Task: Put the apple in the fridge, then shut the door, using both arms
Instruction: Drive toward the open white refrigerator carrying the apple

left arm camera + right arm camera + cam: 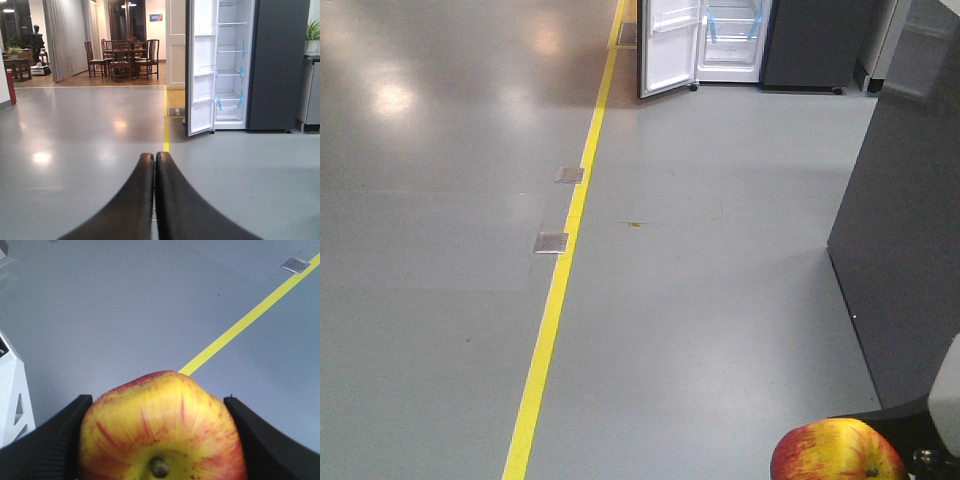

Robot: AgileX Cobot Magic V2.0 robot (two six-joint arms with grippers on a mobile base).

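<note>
Right gripper [156,407] pinching apple [162,432] between both fingers, stem facing camera, bottom middle of right wrist view. Left gripper [154,162] pressing fingers together, holding nothing, bottom middle. Fridge [272,65] standing well away, upper right, door [201,70] hanging open. Yellow line [165,135] running along grey floor [75,150].

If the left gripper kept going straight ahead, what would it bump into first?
Nothing soon: the shut left gripper points over bare floor. Far ahead, probably the white wall beside the open fridge door, though depth is hard to judge.
</note>
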